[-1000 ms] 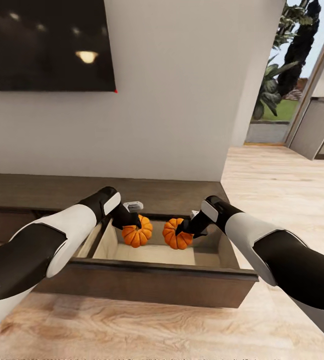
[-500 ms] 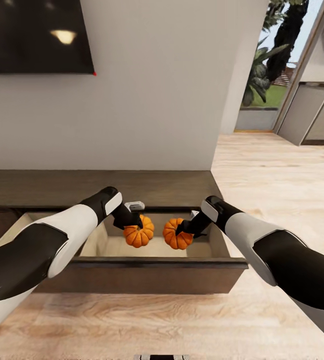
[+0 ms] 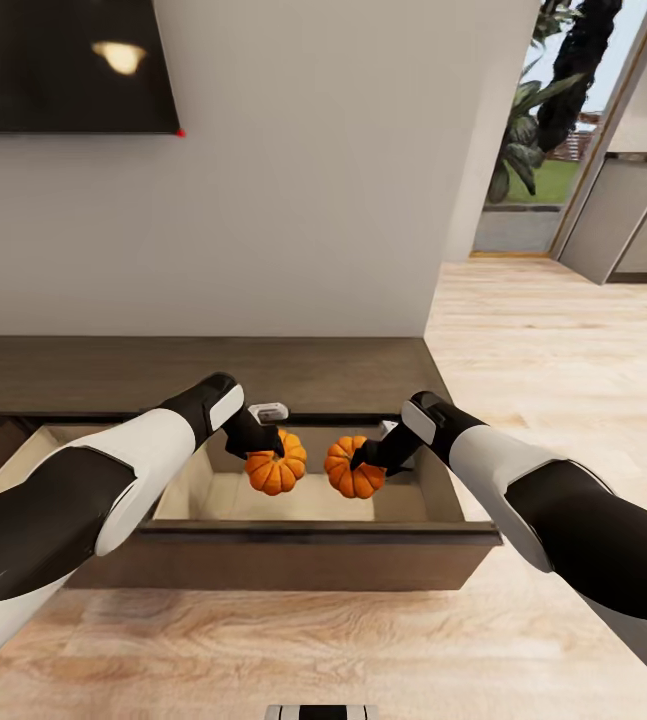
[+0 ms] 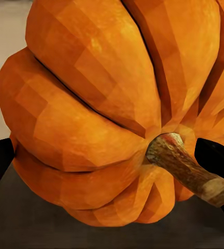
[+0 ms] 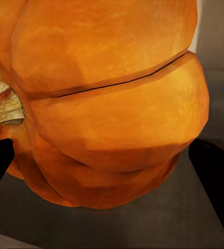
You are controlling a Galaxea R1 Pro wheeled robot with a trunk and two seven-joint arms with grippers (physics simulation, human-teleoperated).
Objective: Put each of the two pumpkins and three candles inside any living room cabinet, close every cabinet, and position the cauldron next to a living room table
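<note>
1. Between the earlier frames and this one the whole view slid sideways, so the camera turned; both arms kept their pose above the drawer.
2. Nearest stood the drawer front (image 3: 293,560) of the cabinet (image 3: 193,372), pulled open.
3. Over the drawer, the left gripper (image 3: 268,450) was clamped on the left pumpkin (image 3: 276,468), and the right gripper (image 3: 368,458) was clamped on the right pumpkin (image 3: 353,472).
4. Both pumpkins probably hung clear of the drawer floor, though depth was hard to read.
5. Lowering each pumpkin straight down before letting go, apart from the other, would likely stop rolling.
6. Behind the cabinet rose the wall (image 3: 313,200).
</note>
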